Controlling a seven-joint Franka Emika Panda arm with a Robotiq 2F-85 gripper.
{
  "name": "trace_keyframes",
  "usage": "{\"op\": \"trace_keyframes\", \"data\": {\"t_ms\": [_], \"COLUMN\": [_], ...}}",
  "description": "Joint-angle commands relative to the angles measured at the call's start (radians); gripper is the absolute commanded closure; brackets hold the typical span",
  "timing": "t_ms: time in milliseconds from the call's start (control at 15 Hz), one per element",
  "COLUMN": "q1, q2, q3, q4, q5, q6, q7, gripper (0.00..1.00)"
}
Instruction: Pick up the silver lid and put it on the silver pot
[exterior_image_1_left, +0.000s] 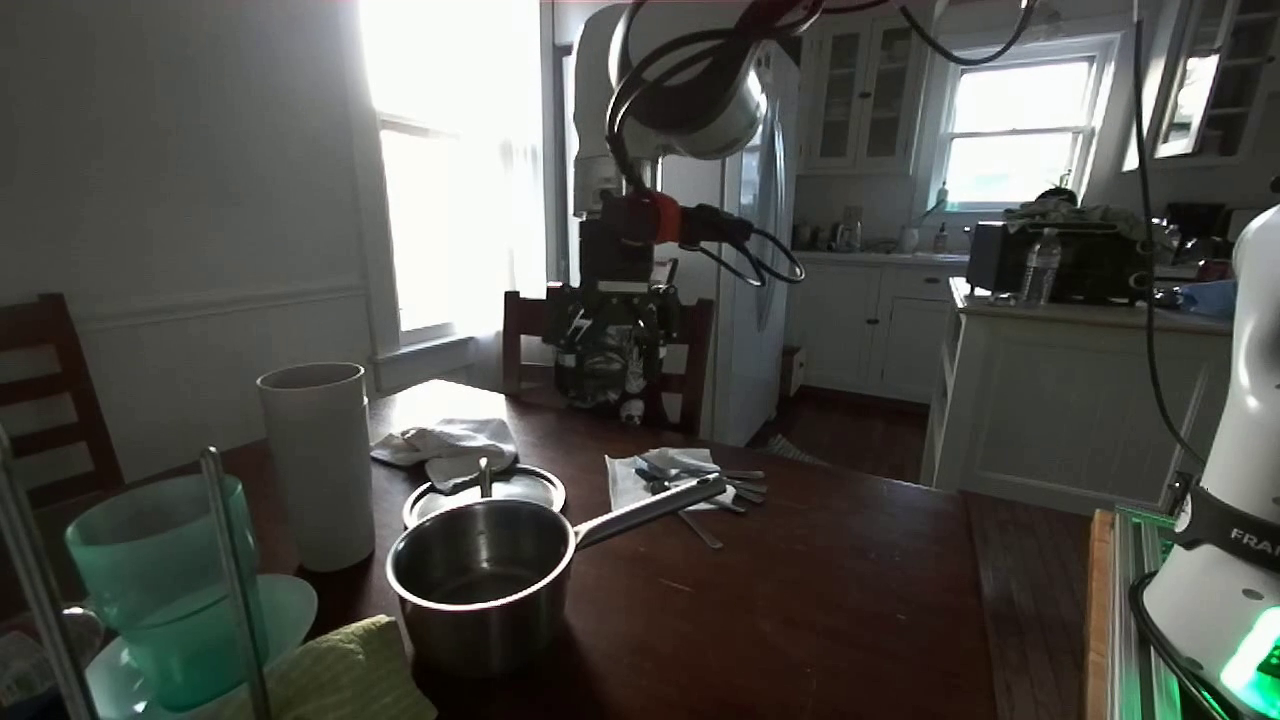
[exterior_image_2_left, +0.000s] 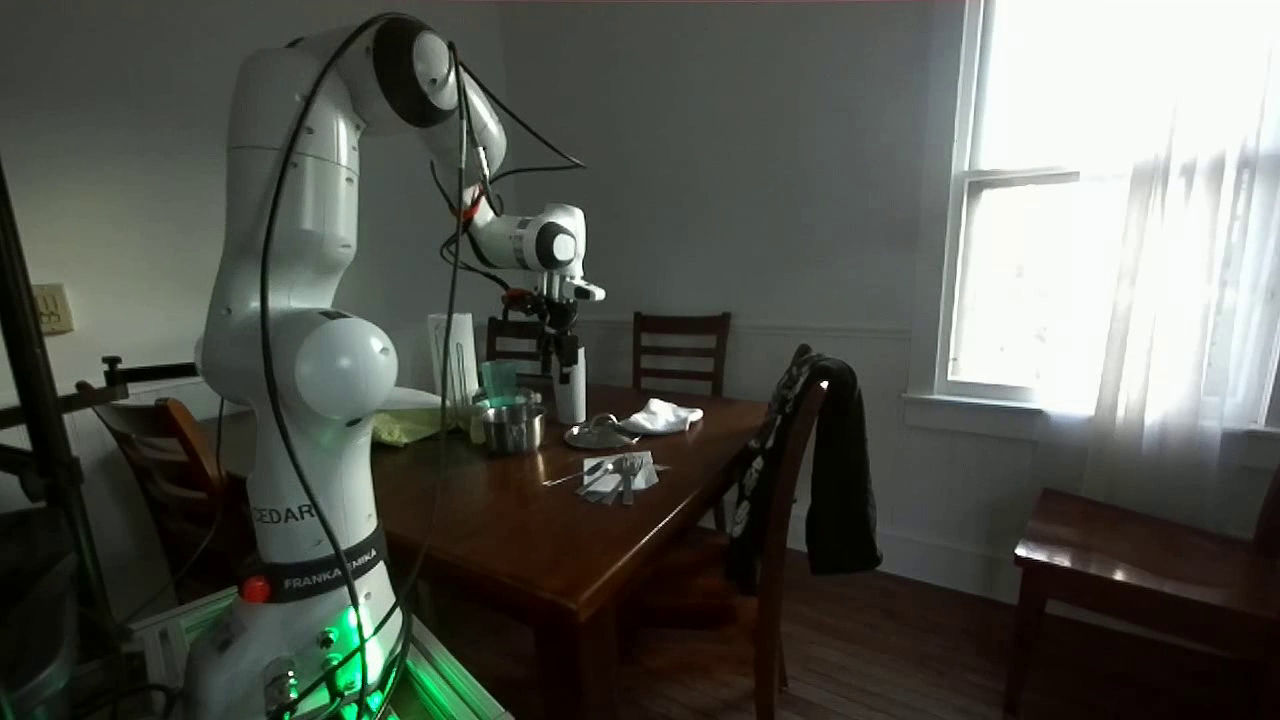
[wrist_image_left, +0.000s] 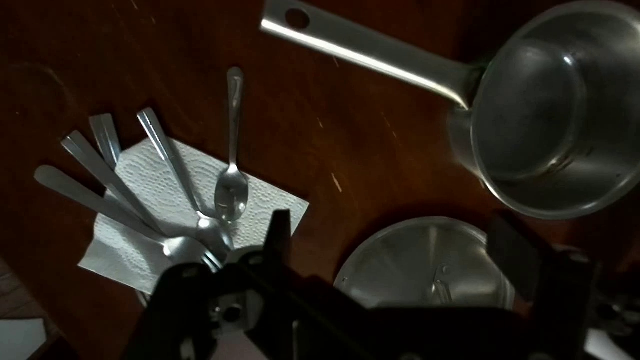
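One reach seems due: in an exterior view the silver lid (exterior_image_1_left: 525, 485) lies on the table (exterior_image_1_left: 780, 590) just beyond the silver pot (exterior_image_1_left: 490, 635), partly hidden by the pot's rim, its raised handle (exterior_image_1_left: 485, 478) standing up. A white cloth (exterior_image_1_left: 475, 442) reaches the lid's edge on the side away from the pot; whether it overlaps, I can't tell, so I'd watch that it isn't dragged along.

In an exterior view the lid sits to the right of the pot, and the jaws hang above the table, touching neither. A straight, unhurried descent beside the pot looks best, keeping off the white cylinder (exterior_image_2_left: 571, 402) standing behind it.

In the wrist view the jaws are spread wide and pinch nothing. The lid shows beneath the gap, just beside the pot, and its handle looks nearer the jaw on the pot's side; a small shift that way should, I think, centre it. The handle seems a thin strip seen nearly edge-on, so closing across it ought to hold. Then lift above the pot's rim before crossing, lid level.
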Motion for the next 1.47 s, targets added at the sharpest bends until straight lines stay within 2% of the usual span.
{"op": "trace_keyframes", "data": {"t_ms": [0,600,933,1133,1400], "q1": [0.020,0.024,0.075,0.124,0.171], "q2": [0.025,0.082,0.208,0.287,0.380], "q3": [-0.018,-0.015,-0.032,-0.075,-0.125], "q4": [0.028,0.087,0.181,0.248,0.342], "q5": [-0.003,0.011,-0.026,-0.085,-0.124], "q6": [-0.003,-0.011,0.038,0.101,0.130], "q7": [-0.005,-0.022,0.087,0.177,0.247], "gripper": [0.00,0.00,0.00,0.00,0.00]}}
